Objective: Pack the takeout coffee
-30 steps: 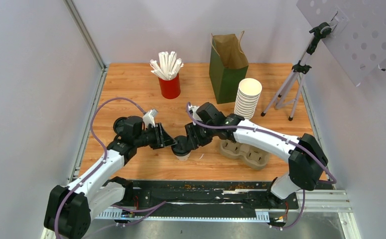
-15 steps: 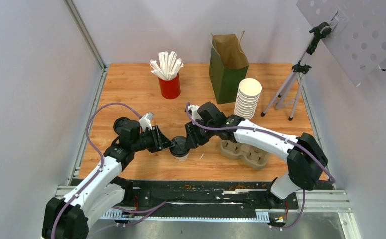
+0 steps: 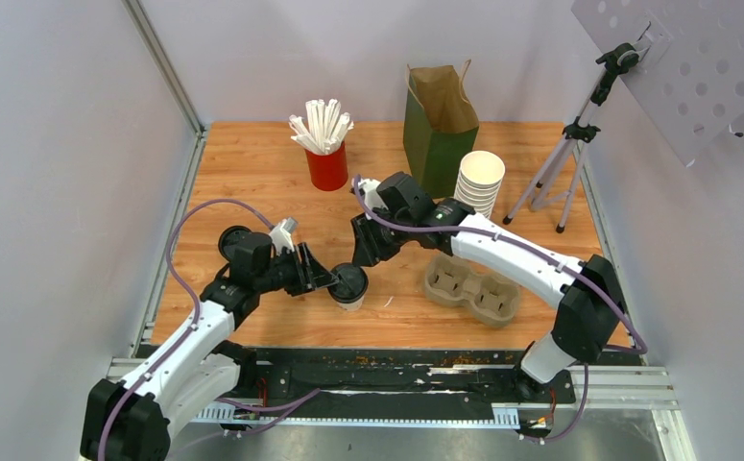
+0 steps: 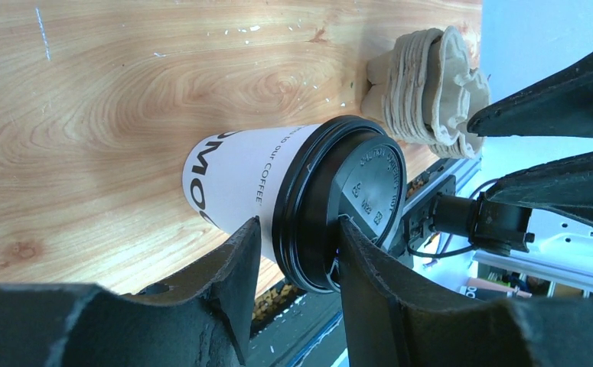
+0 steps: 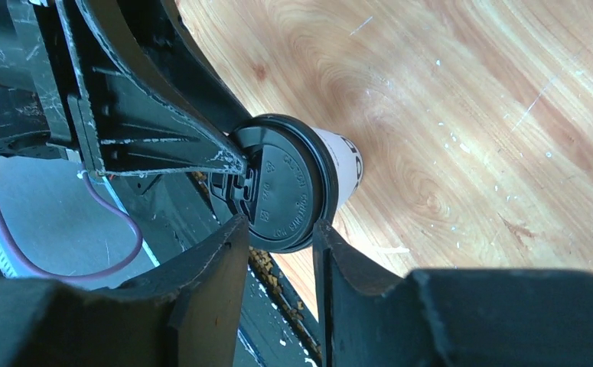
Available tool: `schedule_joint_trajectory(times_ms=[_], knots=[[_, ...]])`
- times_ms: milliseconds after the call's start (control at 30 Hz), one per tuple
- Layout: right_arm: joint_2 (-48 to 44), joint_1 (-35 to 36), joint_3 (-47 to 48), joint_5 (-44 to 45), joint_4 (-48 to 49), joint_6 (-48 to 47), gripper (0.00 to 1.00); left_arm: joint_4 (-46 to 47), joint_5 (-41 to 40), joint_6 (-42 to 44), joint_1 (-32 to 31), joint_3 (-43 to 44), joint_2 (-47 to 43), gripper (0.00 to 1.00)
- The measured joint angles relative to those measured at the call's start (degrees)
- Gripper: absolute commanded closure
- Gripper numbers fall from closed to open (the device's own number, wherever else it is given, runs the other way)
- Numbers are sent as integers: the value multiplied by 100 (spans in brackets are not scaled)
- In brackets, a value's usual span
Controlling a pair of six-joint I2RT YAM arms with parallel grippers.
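The takeout coffee, a white paper cup with a black sip lid, stands upright on the wooden table near the front middle. My left gripper reaches it from the left. In the left wrist view the left gripper is open, straddling the lid's rim. One of its fingers lies against the lid's top. The other finger sits by the white wall, with a gap to the rim. My right gripper hangs open and empty just behind the cup. In the right wrist view the right gripper has the lid beyond its tips.
A cardboard cup carrier lies right of the cup. Behind it stand a stack of lidless white cups and an open green paper bag. A red cup of wrapped straws is at the back, and a tripod at the right edge.
My right gripper has drawn back from the cup's lid toward the far side, uncovering the carrier. The left gripper stays at the lid, its jaws a little wider. The cup barely moved.
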Motion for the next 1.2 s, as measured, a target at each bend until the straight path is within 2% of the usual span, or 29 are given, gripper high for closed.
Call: schedule_joint_trajectory(times_ms=[167,300,500,600,800,900,1033,1200], knots=[[179,0,101,-4,2,24,68,81,15,0,0,7,76,55],[319,2,-70,-26,103,81,76,133,24,2,0,7,136,57],[459,-11,-337,-76,153,188,77,249,35,2,-2,-26,175,59],[459,-11,-275,-42,81,179,78,254,48,0,-2,-13,208,54],[492,-11,267,197,-415,98,61,-195,-96,136,-15,319,328,33],[479,-11,557,289,-518,39,61,-621,-254,282,-22,713,398,29],[376,-11,599,330,-597,17,69,-960,-511,450,-22,1250,444,30],[238,37,568,188,-553,33,77,-1303,-765,634,-22,1554,614,42]])
